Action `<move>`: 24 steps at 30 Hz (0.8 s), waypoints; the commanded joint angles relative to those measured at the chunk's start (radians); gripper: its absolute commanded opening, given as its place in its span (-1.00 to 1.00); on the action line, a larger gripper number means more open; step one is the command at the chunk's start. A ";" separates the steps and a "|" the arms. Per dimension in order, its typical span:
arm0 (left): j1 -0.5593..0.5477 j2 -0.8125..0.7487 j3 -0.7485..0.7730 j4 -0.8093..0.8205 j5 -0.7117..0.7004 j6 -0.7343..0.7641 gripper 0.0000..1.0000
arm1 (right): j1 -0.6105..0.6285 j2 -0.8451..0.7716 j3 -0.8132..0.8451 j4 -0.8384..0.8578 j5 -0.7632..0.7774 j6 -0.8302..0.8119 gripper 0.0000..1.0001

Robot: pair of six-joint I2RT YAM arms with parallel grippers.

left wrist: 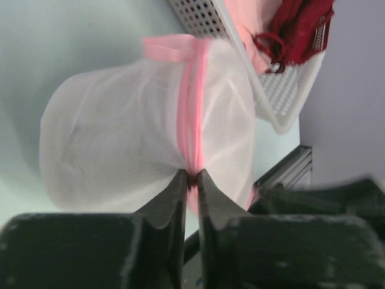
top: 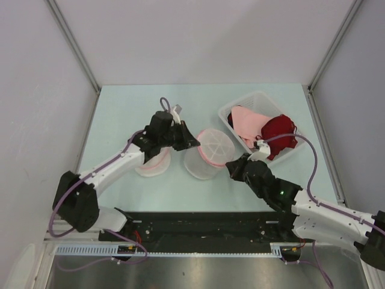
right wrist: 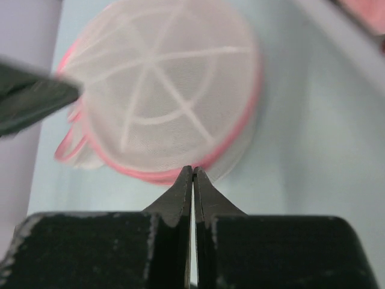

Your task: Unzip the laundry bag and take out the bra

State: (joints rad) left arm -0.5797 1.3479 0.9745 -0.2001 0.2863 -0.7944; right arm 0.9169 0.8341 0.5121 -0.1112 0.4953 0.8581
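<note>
The laundry bag [top: 207,155], a round white mesh pouch with pink zipper trim, lies mid-table. It fills the left wrist view [left wrist: 120,138] and shows in the right wrist view [right wrist: 168,90]. My left gripper [top: 195,143] [left wrist: 192,176] is shut on the pink trim at the bag's left side. My right gripper [top: 231,167] [right wrist: 193,170] is shut, its tips against the pink rim on the bag's right. I cannot tell whether they pinch it. The black bra is not in view.
A white slotted basket [top: 237,103] [left wrist: 283,102] stands at the back right, holding a pale pink garment [top: 246,123] and a dark red garment [top: 280,132] [left wrist: 301,27]. A pale pink-and-white round item [top: 153,164] lies under my left arm.
</note>
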 commanded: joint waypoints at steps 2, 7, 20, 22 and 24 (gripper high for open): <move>0.015 0.160 0.157 -0.001 0.073 0.061 0.24 | 0.186 0.069 0.091 0.068 0.099 -0.002 -1.00; 0.012 0.047 0.184 -0.110 -0.002 0.132 0.98 | 0.198 0.138 0.101 0.059 0.134 0.051 -1.00; -0.052 -0.149 -0.132 0.047 0.077 -0.032 0.97 | 0.140 0.172 0.101 0.100 0.071 0.019 -1.00; -0.074 -0.104 -0.122 0.060 0.077 -0.043 0.95 | 0.140 0.174 0.103 0.100 0.069 0.019 -1.00; -0.084 -0.083 -0.109 0.070 0.067 -0.060 0.92 | 0.140 0.175 0.103 0.100 0.069 0.022 -1.00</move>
State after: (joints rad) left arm -0.6395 1.2331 0.8501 -0.2127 0.3275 -0.7982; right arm 1.0599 1.0061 0.5789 -0.0460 0.5484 0.8814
